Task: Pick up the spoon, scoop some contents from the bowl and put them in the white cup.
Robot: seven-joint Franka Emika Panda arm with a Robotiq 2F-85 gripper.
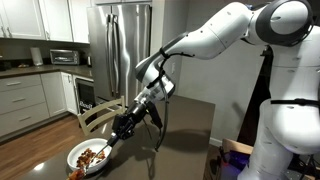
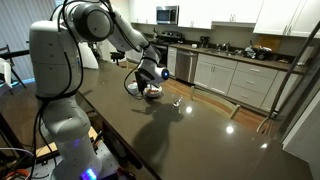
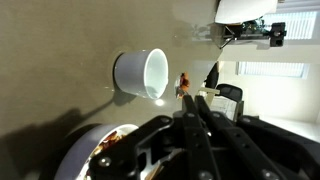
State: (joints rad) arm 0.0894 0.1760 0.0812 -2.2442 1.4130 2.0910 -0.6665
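Note:
In the wrist view my gripper (image 3: 193, 101) is shut on the slim spoon (image 3: 185, 93), which sticks out past the fingertips and carries a few reddish-brown pieces (image 3: 183, 82) on its tip. The tip hangs just to the right of the white cup (image 3: 141, 74), which looks empty inside. The white bowl (image 3: 78, 158) with the heap of contents (image 3: 112, 143) lies below the cup at the lower left. In an exterior view the gripper (image 1: 124, 126) is low over the table beside the bowl (image 1: 78, 150) with its contents (image 1: 93, 156). The gripper also shows in an exterior view (image 2: 150, 80).
A small clear glass (image 2: 176, 101) stands on the dark table (image 2: 190, 135) near the gripper. A wooden chair (image 1: 96, 113) stands behind the table's corner. A steel fridge (image 1: 121, 50) and kitchen cabinets are farther back.

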